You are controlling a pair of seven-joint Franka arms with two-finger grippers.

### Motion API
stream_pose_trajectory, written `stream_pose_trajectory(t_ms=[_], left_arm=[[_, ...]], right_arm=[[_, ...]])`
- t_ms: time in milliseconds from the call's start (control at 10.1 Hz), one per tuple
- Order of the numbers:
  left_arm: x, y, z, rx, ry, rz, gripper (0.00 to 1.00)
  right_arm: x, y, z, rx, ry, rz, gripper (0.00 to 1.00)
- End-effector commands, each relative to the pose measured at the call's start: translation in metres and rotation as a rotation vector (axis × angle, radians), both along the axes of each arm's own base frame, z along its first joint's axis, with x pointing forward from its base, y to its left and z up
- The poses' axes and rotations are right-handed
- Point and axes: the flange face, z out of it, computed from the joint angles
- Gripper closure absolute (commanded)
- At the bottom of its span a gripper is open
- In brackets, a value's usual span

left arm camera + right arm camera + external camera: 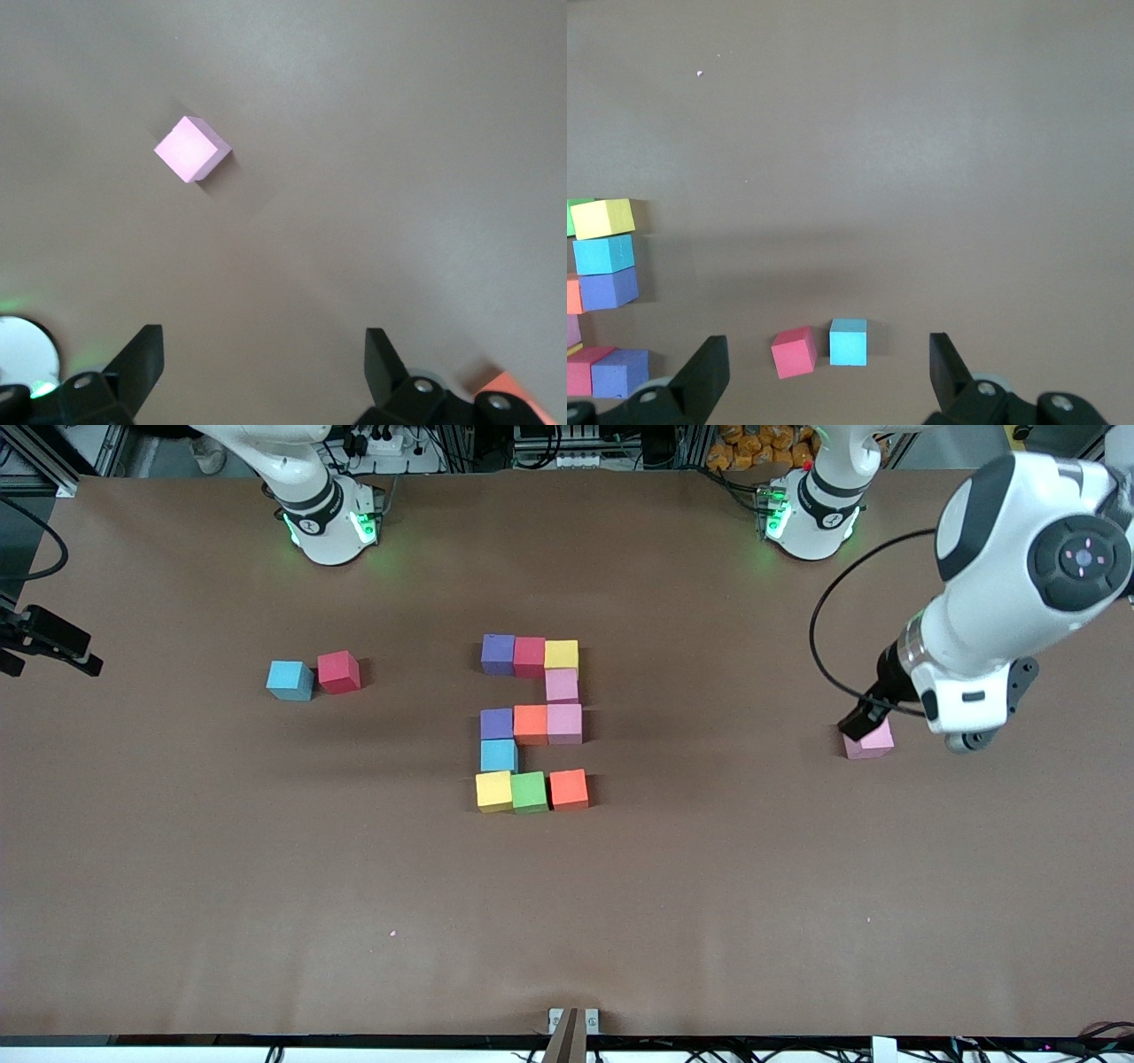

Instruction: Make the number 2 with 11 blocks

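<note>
The number 2 (532, 724) lies in the middle of the table, built of several touching blocks in purple, red, yellow, pink, orange, light blue and green. Part of it shows in the right wrist view (604, 257). A loose pink block (869, 741) (192, 149) sits toward the left arm's end. My left gripper (864, 722) (264, 341) hangs open and empty high above the table. A loose light blue block (291, 680) (849, 342) and a red block (339, 671) (794, 351) sit toward the right arm's end. My right gripper (828, 341) is open high over them, at the left edge of the front view.
The two arm bases (330, 521) (811, 514) stand along the table's edge farthest from the front camera. My right gripper (49, 642) juts in at the right arm's end. A small bracket (573, 1023) sits at the edge nearest the front camera.
</note>
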Motion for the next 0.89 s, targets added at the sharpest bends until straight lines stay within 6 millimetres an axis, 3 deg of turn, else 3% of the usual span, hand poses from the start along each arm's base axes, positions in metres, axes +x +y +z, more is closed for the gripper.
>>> stream_pose_trajectory(t_ms=[0, 297, 692, 791], left_arm=[[-0.015, 0.016, 0.018, -0.014, -0.04, -0.137, 0.0], [-0.01, 0.028, 0.058, -0.026, -0.105, -0.345, 0.0], [-0.01, 0.035, 0.115, -0.031, -0.13, -0.597, 0.0], [-0.007, 0.049, 0.126, -0.044, -0.118, -0.667, 0.0]], right_arm=[[-0.001, -0.001, 0.005, 0.024, 0.01, -0.021, 0.0], [-0.001, 0.001, 0.016, 0.023, -0.01, -0.015, 0.0], [0.001, 0.004, 0.015, 0.023, -0.016, -0.013, 0.0], [0.002, 0.008, 0.015, 0.023, -0.017, -0.005, 0.0]])
